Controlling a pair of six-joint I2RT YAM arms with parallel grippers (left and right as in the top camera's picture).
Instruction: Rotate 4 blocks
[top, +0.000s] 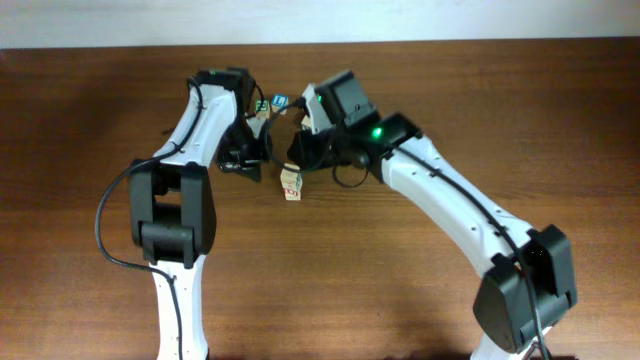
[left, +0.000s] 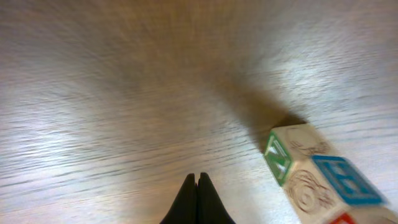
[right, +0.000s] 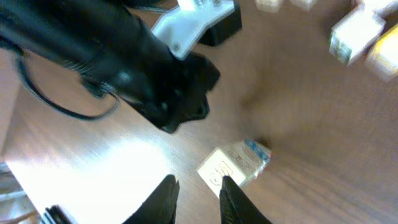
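Fingers of the right hand (right: 198, 200) fill the near edge of its wrist view, a little apart, with only bare desk (right: 323, 155) between them. Just beyond their tips, toward 1 o'clock, the red-printed block (right: 233, 165) rests on the desk, free of any grip. From overhead it sits with another cube at 6 o'clock from that hand, apart from the other cubes (top: 268, 104) clustered at 12 o'clock. The left hand (left: 198, 198) has its fingers pressed together and holds nothing. The green-lettered block (left: 278, 158) lies at 4 o'clock from it, against a blue-faced cube (left: 345, 182). The likeliest trouble is a fingertip clipping the red-printed block on any sideways move, sliding or tipping it and spoiling its turn. The left arm (right: 124, 56) is also close by at 11 o'clock, so the two arms could knock together.
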